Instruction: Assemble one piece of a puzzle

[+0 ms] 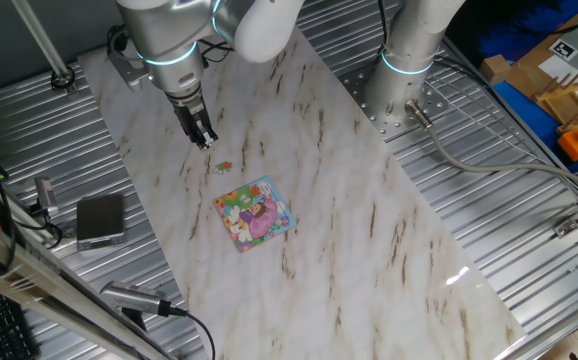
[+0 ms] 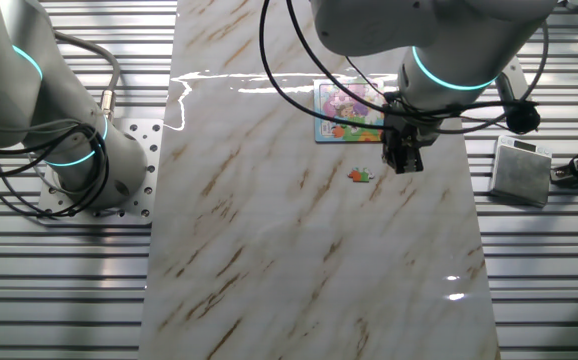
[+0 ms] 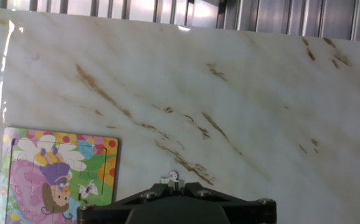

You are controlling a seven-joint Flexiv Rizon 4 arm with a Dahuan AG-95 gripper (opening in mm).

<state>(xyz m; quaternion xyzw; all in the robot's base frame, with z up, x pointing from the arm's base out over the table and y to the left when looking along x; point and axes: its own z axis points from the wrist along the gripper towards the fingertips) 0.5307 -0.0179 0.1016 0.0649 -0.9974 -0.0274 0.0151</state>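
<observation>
The gripper (image 1: 203,137) is held above the marble tabletop (image 1: 369,230) with its dark fingers pointing down; they are pressed together, and nothing is seen pinched between them. The piece (image 1: 224,166), tiny and flat, greenish with orange-red spots, is seen lying on the marble just beside the fingertips, apart from them. The puzzle (image 1: 254,213) lies flat nearby, a small square with a light blue border and a cartoon figure in pink, purple, yellow and green. No legible writing can be made out.
</observation>
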